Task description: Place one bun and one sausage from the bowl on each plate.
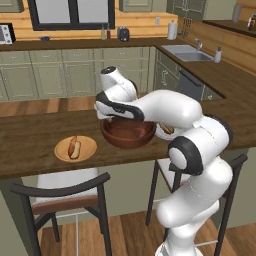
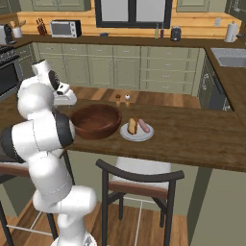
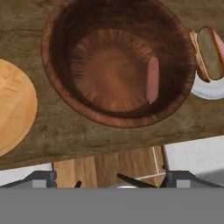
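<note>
The hand view looks straight down into the dark wooden bowl (image 3: 54,70), where one sausage (image 3: 152,79) lies right of centre. My gripper (image 3: 111,181) hovers high over the bowl's near edge, open, with nothing between its fingertips (image 3: 43,178). The bowl (image 1: 125,141) (image 2: 96,129) stands on the counter between the two plates. A bun (image 1: 74,148) rests on the tan plate (image 1: 91,148) (image 3: 13,109). On the pale plate (image 2: 137,138) (image 3: 209,92) a bun (image 2: 132,126) (image 3: 209,52) and a sausage (image 2: 143,126) (image 3: 217,39) lie side by side.
The dark wooden counter (image 1: 30,135) ends in a near edge just below the bowl. Two stools (image 1: 65,192) (image 2: 139,180) stand under that edge. Small shakers (image 2: 122,99) sit behind the bowl. My own arm (image 1: 165,112) covers part of the bowl and the pale plate.
</note>
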